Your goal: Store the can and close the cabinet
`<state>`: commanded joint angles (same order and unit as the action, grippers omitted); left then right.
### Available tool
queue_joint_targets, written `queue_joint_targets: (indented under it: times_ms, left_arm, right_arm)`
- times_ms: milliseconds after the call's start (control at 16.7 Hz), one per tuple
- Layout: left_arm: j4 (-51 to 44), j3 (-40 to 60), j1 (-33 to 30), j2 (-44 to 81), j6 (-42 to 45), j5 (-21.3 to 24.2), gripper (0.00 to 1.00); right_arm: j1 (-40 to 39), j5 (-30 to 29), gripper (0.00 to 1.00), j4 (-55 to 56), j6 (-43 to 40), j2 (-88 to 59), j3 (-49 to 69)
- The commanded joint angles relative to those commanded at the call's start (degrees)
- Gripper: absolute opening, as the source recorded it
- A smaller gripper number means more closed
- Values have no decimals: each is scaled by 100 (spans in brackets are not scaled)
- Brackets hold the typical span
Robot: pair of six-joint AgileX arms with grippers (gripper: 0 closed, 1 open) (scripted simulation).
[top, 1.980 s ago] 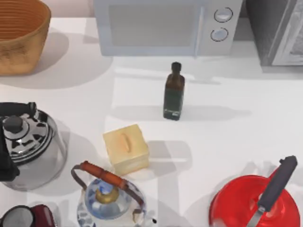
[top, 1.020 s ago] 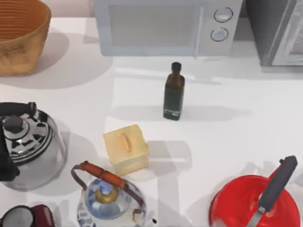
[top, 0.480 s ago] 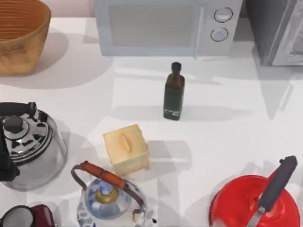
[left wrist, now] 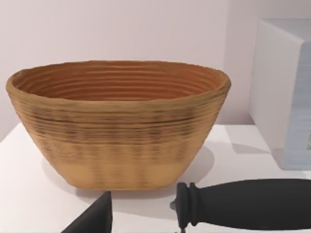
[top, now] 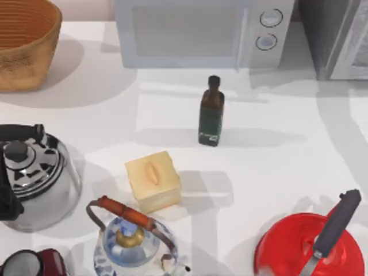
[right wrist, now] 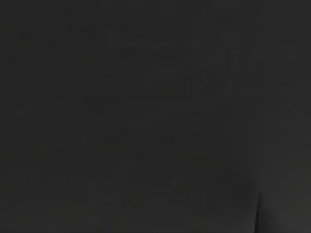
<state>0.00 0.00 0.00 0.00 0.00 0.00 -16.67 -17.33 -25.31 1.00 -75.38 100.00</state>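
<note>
Cabinet at desk far right corner, door state unclear. Right wrist view dark. Gripper states: cannot tell. Bottle upright mid-desk, clear of path.

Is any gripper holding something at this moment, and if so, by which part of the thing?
It cannot be told. The right wrist view is dark, and the left wrist view faces the woven basket without showing a hold on anything.

My left arm's finger presents as a matte black, plain, wedge-shaped tip. The right wrist view is dark.
</note>
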Motion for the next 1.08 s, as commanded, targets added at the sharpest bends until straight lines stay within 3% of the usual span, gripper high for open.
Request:
queue_joint_targets:
  times_ms: [180, 300, 600, 1080]
  left_arm:
    - [0, 0, 0, 0, 0, 0, 100]
    - [0, 0, 0, 0, 0, 0, 100]
    - [0, 0, 0, 0, 0, 0, 100]
    - [0, 0, 0, 0, 0, 0, 100]
  right_arm:
    - [-701, -702, 100, -7, 14, 104, -110]
    - [-866, -867, 100, -5, 19, 138, -143]
    - [-712, -962, 100, -40, -53, 243, -80]
    - [-251, -514, 100, 214, -46, -598, 503]
